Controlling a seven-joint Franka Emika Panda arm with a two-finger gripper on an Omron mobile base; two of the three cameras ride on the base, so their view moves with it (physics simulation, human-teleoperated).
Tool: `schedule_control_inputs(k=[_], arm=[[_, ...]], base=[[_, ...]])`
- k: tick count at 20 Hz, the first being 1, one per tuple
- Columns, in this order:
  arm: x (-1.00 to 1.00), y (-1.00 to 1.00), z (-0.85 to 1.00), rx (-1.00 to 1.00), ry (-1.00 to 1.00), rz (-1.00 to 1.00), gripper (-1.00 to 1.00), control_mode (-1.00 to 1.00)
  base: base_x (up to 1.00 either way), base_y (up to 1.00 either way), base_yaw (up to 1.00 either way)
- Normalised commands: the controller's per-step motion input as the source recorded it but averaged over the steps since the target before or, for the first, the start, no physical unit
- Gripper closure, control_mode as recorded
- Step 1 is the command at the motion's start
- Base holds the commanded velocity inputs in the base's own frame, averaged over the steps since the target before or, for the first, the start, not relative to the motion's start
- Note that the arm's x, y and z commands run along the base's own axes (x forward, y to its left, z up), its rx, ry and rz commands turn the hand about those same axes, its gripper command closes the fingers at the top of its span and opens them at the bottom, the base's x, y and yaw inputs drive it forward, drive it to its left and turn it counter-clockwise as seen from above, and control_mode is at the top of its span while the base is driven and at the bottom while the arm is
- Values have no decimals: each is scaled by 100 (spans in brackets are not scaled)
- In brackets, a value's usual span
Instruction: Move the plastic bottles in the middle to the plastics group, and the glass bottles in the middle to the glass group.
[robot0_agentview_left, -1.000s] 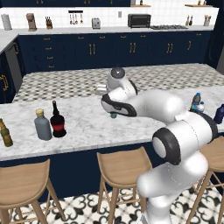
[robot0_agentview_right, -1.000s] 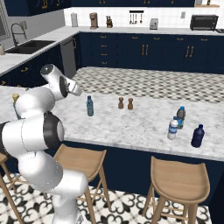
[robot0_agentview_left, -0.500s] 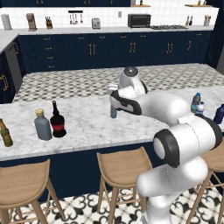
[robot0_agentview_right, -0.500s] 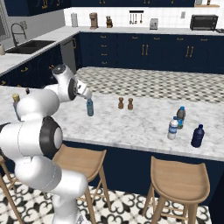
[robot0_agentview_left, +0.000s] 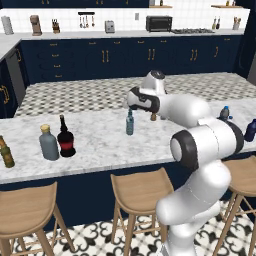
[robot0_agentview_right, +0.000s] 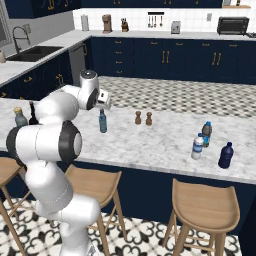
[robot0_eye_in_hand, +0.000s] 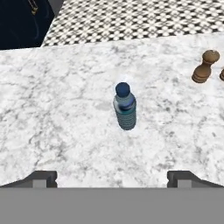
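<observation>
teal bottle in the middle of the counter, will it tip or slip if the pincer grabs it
The teal bottle stands upright, tall and slim, so a high sideways nudge would probably tip it. Its ribbed lower body may help grip. It looks like thin plastic, likely light and a bit squashy.

A slim teal-blue bottle (robot0_eye_in_hand: 125, 108) with a dark cap is standing upright on the marble counter (robot0_eye_in_hand: 57, 113), ahead of the spread fingertips (robot0_eye_in_hand: 41, 178) and untouched. A brown wooden shaker (robot0_eye_in_hand: 205, 67) is sitting farther ahead, rightward.
</observation>
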Motion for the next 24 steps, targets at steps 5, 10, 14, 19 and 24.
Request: schedule_control_inputs(k=[5, 10, 14, 19, 24], arm=[[32, -3, -26, -10, 0, 14, -100, -100], [31, -5, -14, -13, 9, 0, -100, -100], [37, 0, -24, -2, 1, 0, -100, -100], [37, 4, -16, 0, 2, 0, -100, -100], [35, 11, -26, 0, 0, 0, -100, -100]], base=[[0, 0, 0], [0, 0, 0], [0, 0, 0], [0, 0, 0], [0, 0, 0]])
